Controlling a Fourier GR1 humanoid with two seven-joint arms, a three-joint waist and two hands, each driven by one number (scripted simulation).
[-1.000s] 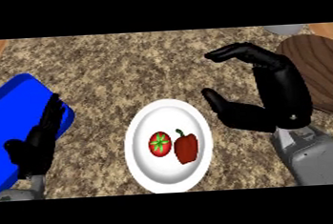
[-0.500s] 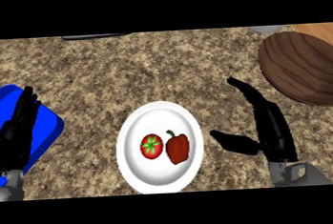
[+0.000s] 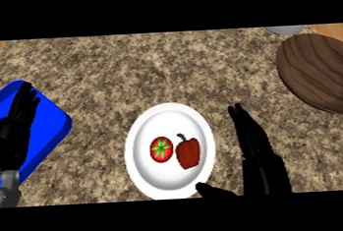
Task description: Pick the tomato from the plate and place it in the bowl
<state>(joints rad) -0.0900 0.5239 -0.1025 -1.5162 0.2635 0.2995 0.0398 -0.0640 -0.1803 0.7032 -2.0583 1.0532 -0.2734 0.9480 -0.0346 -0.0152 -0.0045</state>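
A speckled brown-and-tan stone surface (image 3: pixel 164 68) across the whole head view, with a strip of pale wood at the upper left corner. Near the middle, a little low, a white plate (image 3: pixel 152 177), carrying two things side by side: the tomato (image 3: pixel 161 149), red with a green star-shaped stalk end facing up, on the left, and a red bell pepper (image 3: pixel 188 152) with a thin green stem just to its right, the two close together or barely touching, hard to tell which. At the upper right, a dark brown wooden bowl (image 3: pixel 321 72), cut off by the view's right edge, well apart from the plate, nothing visible inside. Above that, at the top edge, part of a grey rounded object (image 3: pixel 286 29), too little showing to name. At the left, a bright blue shallow tray (image 3: pixel 44 129) lying on the surface, partly covered by the left hand (image 3: pixel 12 133), black, fingers straight and together, pointing up and away, holding nothing. To the right of the plate, the right hand (image 3: pixel 260 157), black, fingers straight and stretched forward, thumb (image 3: pixel 215 190) held out toward the plate's lower rim, nothing between thumb and fingers; hand beside the plate, not touching the tomato or the pepper.
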